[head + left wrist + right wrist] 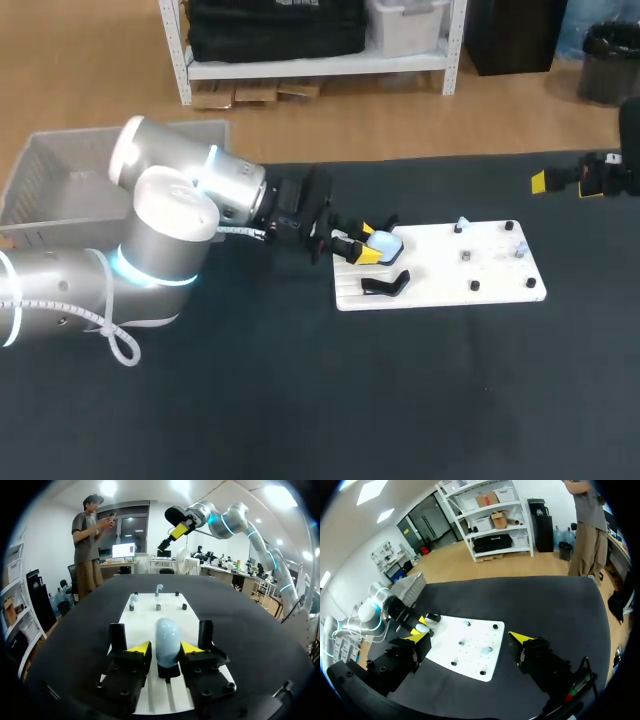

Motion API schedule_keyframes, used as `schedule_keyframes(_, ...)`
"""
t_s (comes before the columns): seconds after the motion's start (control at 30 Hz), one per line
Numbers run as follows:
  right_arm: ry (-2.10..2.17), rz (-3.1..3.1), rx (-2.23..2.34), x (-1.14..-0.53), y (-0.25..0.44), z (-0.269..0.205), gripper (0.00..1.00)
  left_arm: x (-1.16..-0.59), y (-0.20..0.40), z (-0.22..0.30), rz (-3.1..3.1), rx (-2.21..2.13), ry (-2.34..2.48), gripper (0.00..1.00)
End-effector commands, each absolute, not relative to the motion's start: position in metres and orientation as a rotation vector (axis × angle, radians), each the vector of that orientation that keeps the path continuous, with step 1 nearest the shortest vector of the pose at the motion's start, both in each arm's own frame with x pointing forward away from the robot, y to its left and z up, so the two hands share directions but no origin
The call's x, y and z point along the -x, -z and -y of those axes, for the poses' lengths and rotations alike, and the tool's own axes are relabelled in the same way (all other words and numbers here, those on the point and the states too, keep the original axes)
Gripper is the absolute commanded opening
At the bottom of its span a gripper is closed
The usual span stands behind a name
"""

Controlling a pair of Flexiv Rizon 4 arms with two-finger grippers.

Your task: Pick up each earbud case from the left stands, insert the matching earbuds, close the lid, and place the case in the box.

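The pale blue, glossy, egg-rounded earbud case [383, 241] sits just right of centre in the head view. It stands upright on a small black stand [169, 672] at the left end of a flat white board [440, 290], which lies on the matt black worktop [300, 400]. My left hand [166, 649] comes in low and slanting downward from the left and brackets the case. I cannot tell whether it has closed on it or only flanks it. The low approach makes sense to me, since that smooth curved shell would likely slip from a higher grip. Just below the case in the frame, a second black angled stand [385, 284] is empty. Towards the board's right end are short dark pegs and tiny pale earbuds [461, 225], propped up, I judge, so they can be pinched from above. The grey slatted plastic box [50, 170] lies at the upper left, behind my left arm. My right hand [468, 639] hangs at the upper right, spread wide and holding nothing.
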State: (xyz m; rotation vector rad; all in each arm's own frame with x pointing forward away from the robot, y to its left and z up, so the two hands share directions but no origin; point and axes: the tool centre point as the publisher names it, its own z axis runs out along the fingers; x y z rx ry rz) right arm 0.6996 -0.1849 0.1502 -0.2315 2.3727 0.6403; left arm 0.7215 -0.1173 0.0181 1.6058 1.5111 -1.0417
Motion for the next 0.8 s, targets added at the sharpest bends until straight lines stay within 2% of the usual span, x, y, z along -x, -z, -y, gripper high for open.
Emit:
schedule_keyframes(0.03, -0.642, -2.373, 0.234, -0.7, -0.15, 0.186, 1.0, -0.725, -0.015, 0.119, -1.509, -1.602, 1.048, 0.28)
schedule_keyframes(0.1, -0.642, -2.373, 0.234, -0.7, -0.15, 0.186, 1.0, -0.726, -0.015, 0.119, -1.511, -1.598, 1.051, 0.22)
schedule_keyframes(0.13, -0.642, -2.373, 0.234, -0.7, -0.15, 0.186, 1.0, -0.726, -0.015, 0.119, -1.511, -1.596, 1.053, 0.16)
schedule_keyframes(0.17, -0.642, -2.373, 0.234, -0.7, -0.15, 0.186, 1.0, -0.725, -0.016, 0.119, -1.511, -1.594, 1.055, 0.05)
schedule_keyframes(0.2, -0.642, -2.373, 0.234, -0.7, -0.15, 0.186, 1.0, -0.724, -0.017, 0.118, -1.51, -1.59, 1.058, 0.0)
schedule_keyframes(0.8, -0.642, -2.373, 0.234, -0.7, -0.15, 0.186, 1.0, -0.695, -0.091, 0.105, -1.32, -1.431, 1.102, 0.0)
